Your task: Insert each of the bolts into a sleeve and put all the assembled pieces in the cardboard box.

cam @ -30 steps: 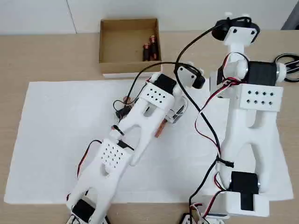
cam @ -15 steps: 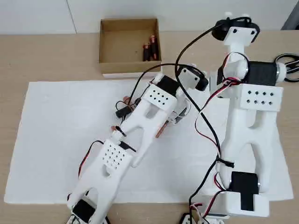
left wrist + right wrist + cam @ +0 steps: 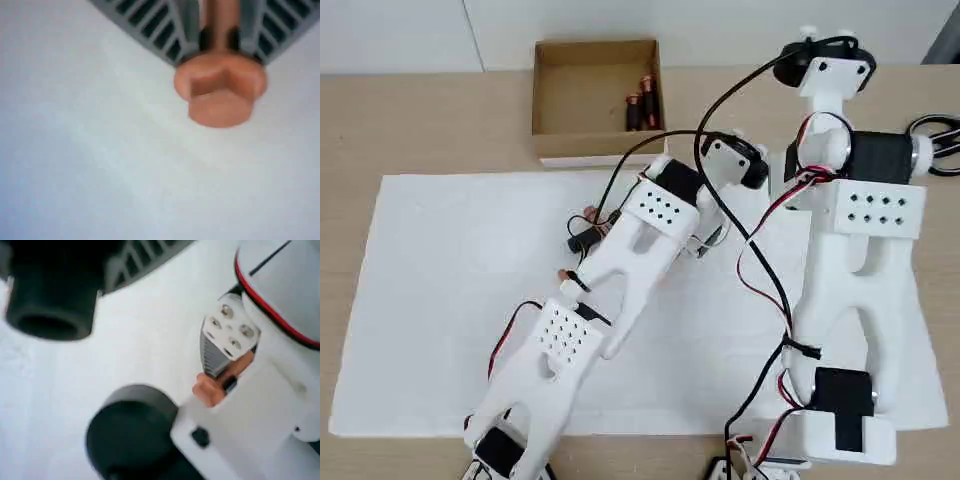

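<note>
- Left gripper [image 3: 220,27]: fingers clamp a copper bolt [image 3: 220,92], head outward, over the white mat [image 3: 450,300].
- Right gripper [image 3: 55,280]: fingers hold a black sleeve [image 3: 50,310], upper left in its wrist view.
- Cardboard box [image 3: 570,95], upper centre of the desk [image 3: 420,120], contains assembled pieces [image 3: 641,103].

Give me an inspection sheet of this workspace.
Surface: white mat on wooden table.
Job's things: cardboard box holds assembled pieces; loose bolt and loose sleeve on the mat beside the left arm.
Clutter: black-handled scissors at the right edge of the table.
Grippers: left claw shut on a copper bolt; right claw shut on a black sleeve.
Cables: black cable loops over the mat between the arms.
Surroundings: white wall behind the table.
</note>
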